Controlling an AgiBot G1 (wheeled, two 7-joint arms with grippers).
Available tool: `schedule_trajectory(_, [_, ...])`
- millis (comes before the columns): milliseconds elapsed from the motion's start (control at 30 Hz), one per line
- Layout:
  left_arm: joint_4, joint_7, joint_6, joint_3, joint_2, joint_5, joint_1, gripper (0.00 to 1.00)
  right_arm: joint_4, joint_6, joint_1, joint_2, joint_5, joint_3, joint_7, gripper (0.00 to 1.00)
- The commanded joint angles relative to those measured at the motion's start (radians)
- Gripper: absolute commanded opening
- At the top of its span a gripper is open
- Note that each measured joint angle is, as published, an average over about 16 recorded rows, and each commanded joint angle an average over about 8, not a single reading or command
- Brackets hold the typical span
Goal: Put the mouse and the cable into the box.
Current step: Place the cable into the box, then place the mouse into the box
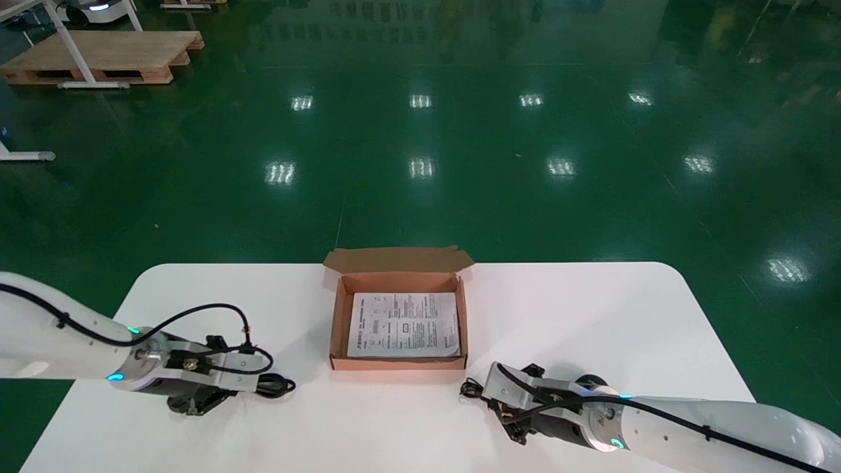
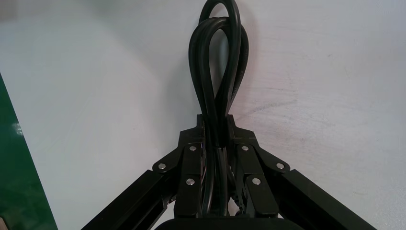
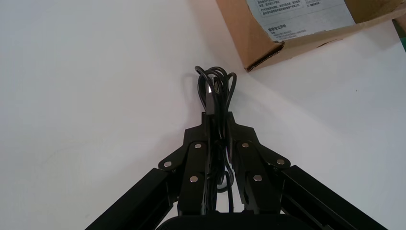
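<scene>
Cable (image 2: 218, 57), thick glossy black loop, pinched btwn left gripper (image 2: 216, 122) fingers, loop end past tips on matte white counter (image 2: 95, 96), right gripper (image 3: 218, 120) fingers clenched on thin tangled black cord (image 3: 215, 84), cardboard box (image 3: 244, 33) corner just beyond tips

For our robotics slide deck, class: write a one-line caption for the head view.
Flanking the open box, the left pincer grips a thick cable, the right pincer a thin cable.
</scene>
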Motion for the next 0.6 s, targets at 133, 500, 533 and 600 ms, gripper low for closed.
schedule_trajectory(133, [0.000,0.000,-0.001,0.000,-0.001,0.001,-0.001,0.00,0.000,0.000,0.000,0.000,0.000,0.000,0.000,0.00])
schedule_trajectory(500, [-0.021,0.010,-0.027,-0.055,-0.050,-0.066,-0.054,0.00,-0.094,0.087,0.062,0.034,-0.041,0.027,0.020,0.00])
schedule_trajectory(533, [-0.031,0.020,-0.026,-0.070,-0.054,-0.091,-0.060,0.00,-0.105,0.101,0.076,0.037,-0.043,0.033,0.022,0.00])
schedule_trajectory(600, [-0.049,0.044,-0.022,-0.098,-0.057,-0.140,-0.071,0.00,-0.123,0.131,0.105,0.043,-0.044,0.047,0.027,0.00])
